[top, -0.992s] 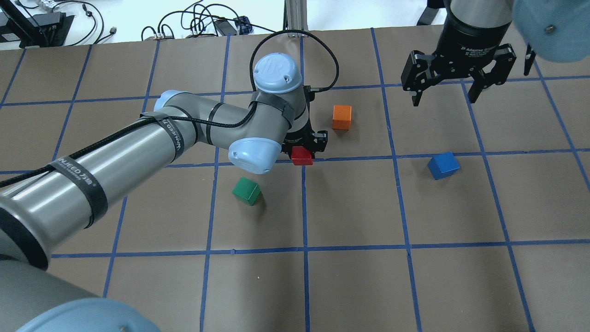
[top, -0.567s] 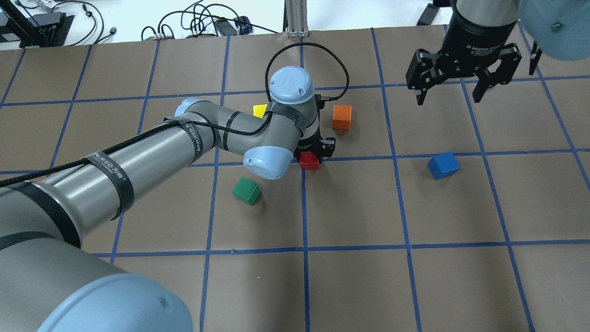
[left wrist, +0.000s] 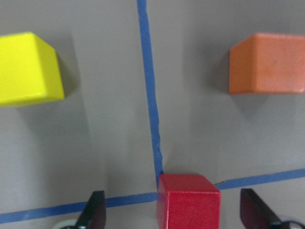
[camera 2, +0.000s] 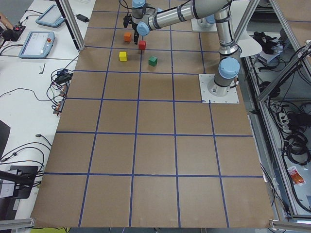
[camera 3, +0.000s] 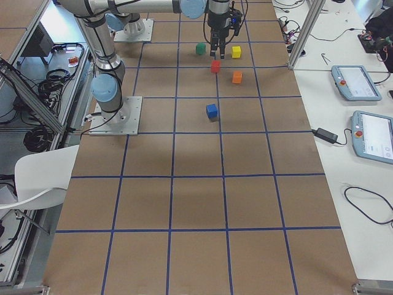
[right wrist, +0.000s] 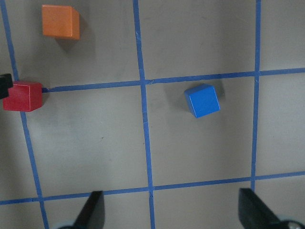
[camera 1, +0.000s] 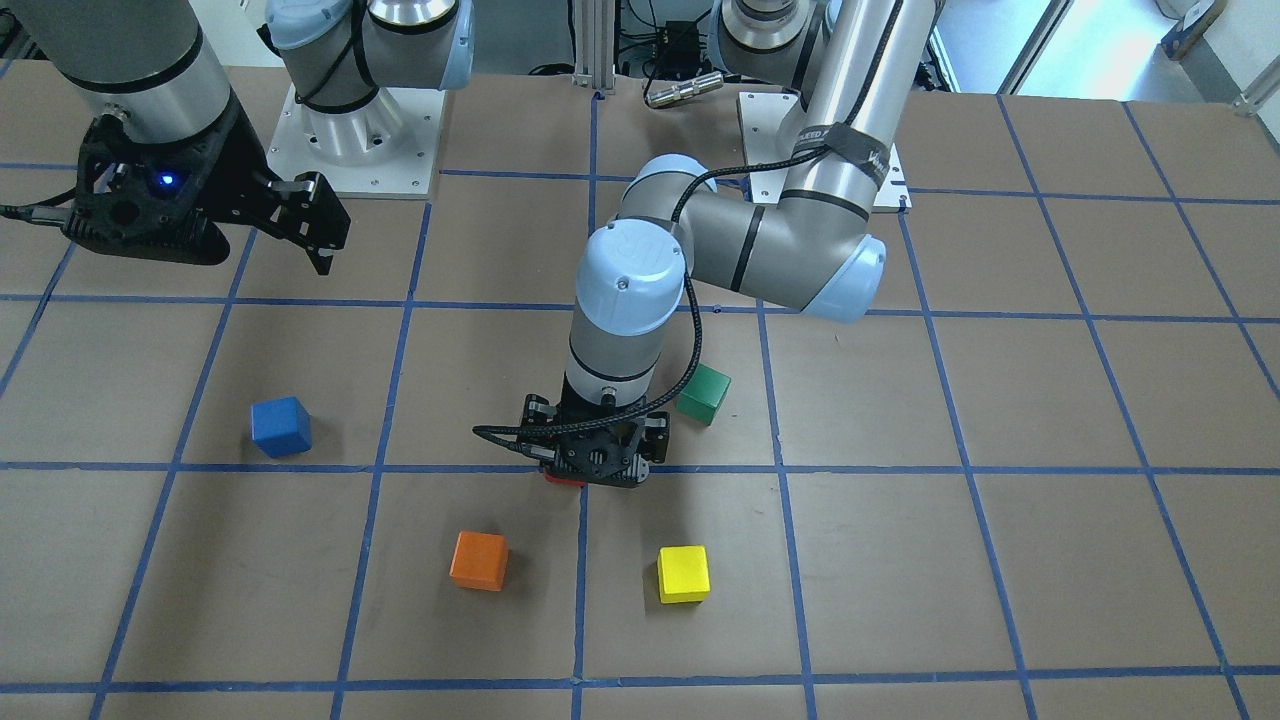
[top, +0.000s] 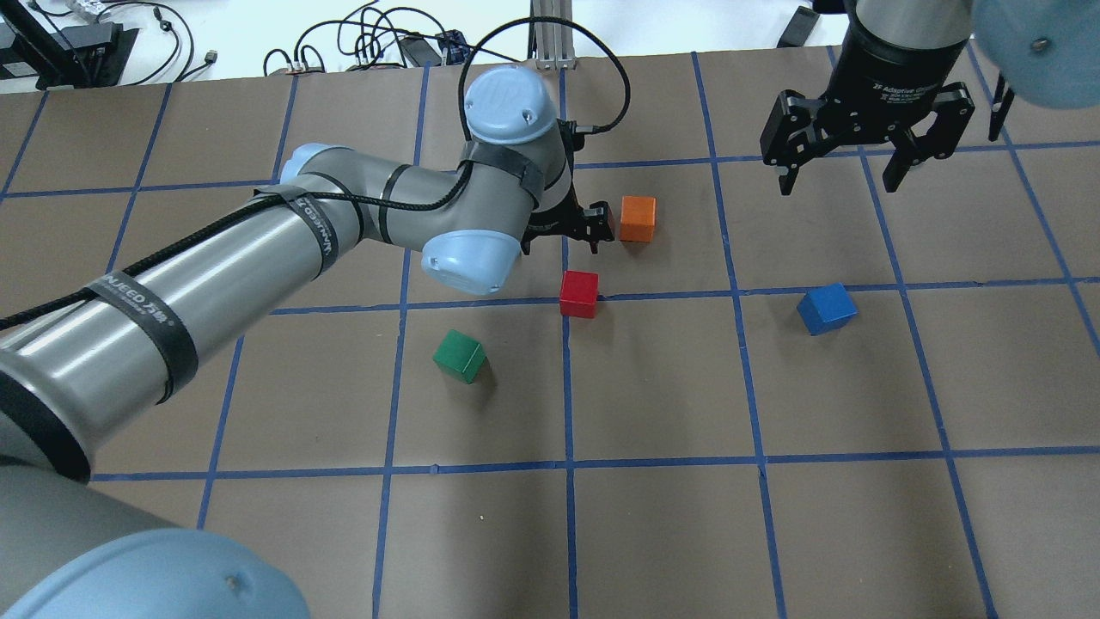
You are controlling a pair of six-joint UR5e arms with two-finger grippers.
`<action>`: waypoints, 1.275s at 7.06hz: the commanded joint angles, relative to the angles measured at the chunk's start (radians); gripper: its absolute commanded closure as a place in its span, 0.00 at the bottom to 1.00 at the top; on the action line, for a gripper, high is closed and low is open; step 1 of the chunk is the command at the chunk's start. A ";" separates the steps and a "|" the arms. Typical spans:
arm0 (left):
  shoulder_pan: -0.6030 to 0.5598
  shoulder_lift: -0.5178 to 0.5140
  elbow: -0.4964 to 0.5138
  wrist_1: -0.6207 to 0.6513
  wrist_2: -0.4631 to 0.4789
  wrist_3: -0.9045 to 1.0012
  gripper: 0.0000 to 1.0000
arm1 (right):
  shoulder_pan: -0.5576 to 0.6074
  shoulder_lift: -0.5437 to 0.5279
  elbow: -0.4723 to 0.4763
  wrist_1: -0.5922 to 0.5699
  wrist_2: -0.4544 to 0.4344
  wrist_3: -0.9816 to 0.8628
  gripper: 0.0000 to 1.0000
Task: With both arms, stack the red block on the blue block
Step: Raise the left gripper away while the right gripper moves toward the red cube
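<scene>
Left gripper point(left wrist: 175, 212): jaws spread wide, hovering above the red block point(top: 579, 294), which rests untouched on a blue tape line point(top: 670, 294). Right gripper point(top: 835, 187): jaws spread, empty, raised beyond the blue block point(top: 826, 309)

Up comes the left gripper point(top: 563, 232), lifted clear of the red block point(top: 578, 294) it was down around a second ago, fingers point(top: 599, 225) now high above it, leaving the red cube on the tabletop point(top: 670, 387), a shade farther right.
</scene>
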 commanded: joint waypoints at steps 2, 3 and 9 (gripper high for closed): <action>0.203 0.220 0.033 -0.252 0.002 0.288 0.00 | 0.001 0.042 -0.001 -0.028 0.010 0.022 0.00; 0.251 0.292 0.031 -0.330 0.005 0.344 0.00 | 0.009 0.076 -0.003 -0.124 0.015 0.028 0.00; 0.345 0.460 0.054 -0.570 0.053 0.352 0.00 | 0.239 0.346 -0.005 -0.423 0.035 0.245 0.00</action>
